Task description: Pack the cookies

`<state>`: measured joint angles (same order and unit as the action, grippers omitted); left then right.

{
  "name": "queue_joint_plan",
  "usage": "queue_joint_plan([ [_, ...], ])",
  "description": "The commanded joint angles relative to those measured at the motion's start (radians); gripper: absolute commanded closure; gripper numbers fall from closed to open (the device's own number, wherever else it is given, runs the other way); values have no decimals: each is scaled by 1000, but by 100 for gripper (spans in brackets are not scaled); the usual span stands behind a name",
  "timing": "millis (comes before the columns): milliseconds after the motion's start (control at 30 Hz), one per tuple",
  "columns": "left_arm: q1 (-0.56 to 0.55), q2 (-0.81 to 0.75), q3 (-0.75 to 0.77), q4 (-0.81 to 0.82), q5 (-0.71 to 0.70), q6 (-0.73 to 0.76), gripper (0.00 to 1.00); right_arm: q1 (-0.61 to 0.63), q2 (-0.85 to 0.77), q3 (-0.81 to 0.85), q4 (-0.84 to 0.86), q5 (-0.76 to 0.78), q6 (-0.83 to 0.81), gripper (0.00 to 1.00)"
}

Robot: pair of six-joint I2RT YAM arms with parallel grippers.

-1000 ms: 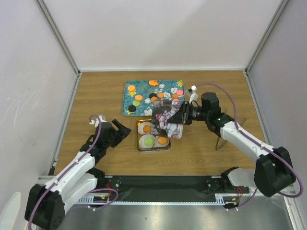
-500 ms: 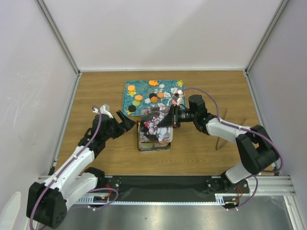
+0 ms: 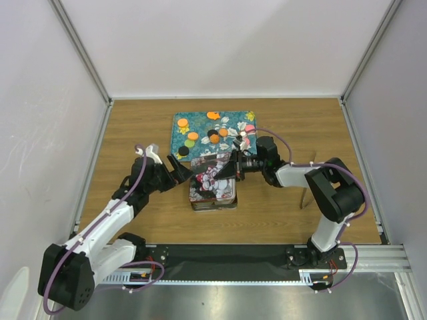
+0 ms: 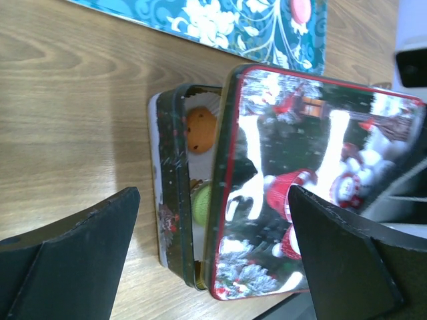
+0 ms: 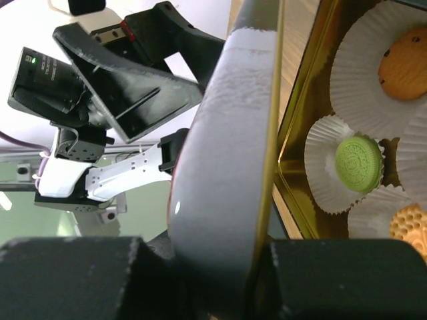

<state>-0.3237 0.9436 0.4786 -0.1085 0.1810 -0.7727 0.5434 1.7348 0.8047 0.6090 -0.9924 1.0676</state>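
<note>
The right gripper (image 3: 235, 167) is shut tight on the edge of the lid (image 4: 313, 180), which has snowy pictures on it. It holds the lid tilted over the tin (image 4: 162, 200), so most of the tin is covered and only one side shows. In that gap sit an orange cookie (image 4: 201, 129) and a green cookie (image 5: 358, 157), each in a white paper cup (image 5: 357, 80). The left gripper (image 3: 180, 169) is wide open and holds nothing. It is just beside the tin, on its left. More cookies (image 3: 193, 136) lie on the teal tray (image 3: 200, 120), behind the tin on the table (image 3: 133, 133).
</note>
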Motion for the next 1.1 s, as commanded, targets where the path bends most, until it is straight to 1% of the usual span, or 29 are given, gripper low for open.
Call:
queue_joint_plan([
  [0,6,21,-5,73,47,32,0,0,38,1,184,-51,80,94],
  [267,5,78,-17,70,54,43,0,-16,120,-28,337,-80,176,93],
  [533,-6,106,-32,104,60,30,0,-25,138,-50,334,-97,152,92],
  [800,-12,101,-32,104,63,35,0,-20,189,-56,432,-106,210,92],
  [1067,-15,107,-41,105,71,39,0,-14,200,-48,414,-104,193,91],
])
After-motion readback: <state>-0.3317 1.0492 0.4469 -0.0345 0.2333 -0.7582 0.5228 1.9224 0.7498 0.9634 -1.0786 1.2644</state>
